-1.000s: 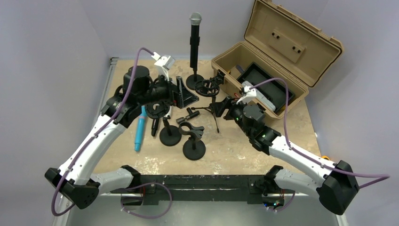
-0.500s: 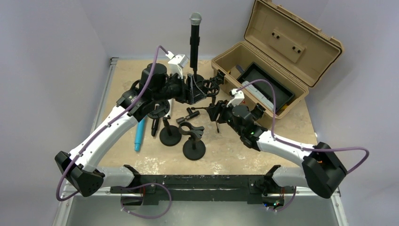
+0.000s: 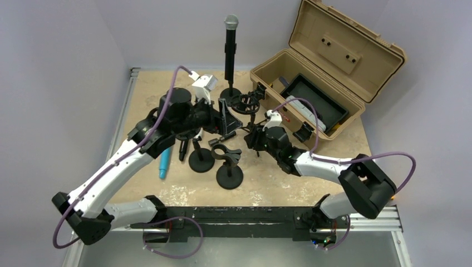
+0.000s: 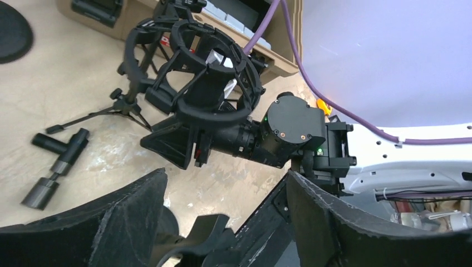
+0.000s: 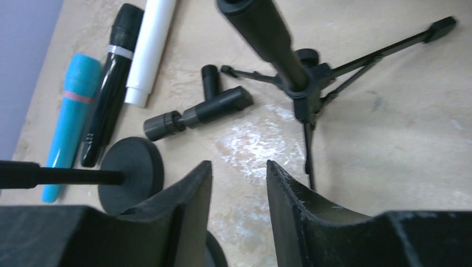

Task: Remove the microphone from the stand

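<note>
The black microphone [image 3: 230,47] with a grey mesh head stands upright in its round-based stand [image 3: 230,94] at the back centre, seen only in the top view. My left gripper [image 3: 225,114] [image 4: 222,183] is open, high and in front of the stand, with nothing between its fingers. It faces the shock mount on a small tripod [image 4: 195,83] [image 3: 245,103]. My right gripper [image 3: 250,136] [image 5: 239,167] hangs over the table just right of the tripod's legs [image 5: 306,94], open with a narrow, empty gap. Neither gripper touches the microphone.
An open tan case [image 3: 311,83] stands at the back right. On the table lie a blue microphone [image 3: 165,158] [image 5: 69,119], a black one [image 5: 108,83], a white tube [image 5: 150,50] and a T-shaped adapter [image 5: 197,114] [image 4: 55,167]. Two round-based stands [image 3: 201,161] [image 3: 229,177] are in front.
My left gripper reached right toward the stand's base, then drew back a little. The right arm swung left toward the tripod and its jaws narrowed.
</note>
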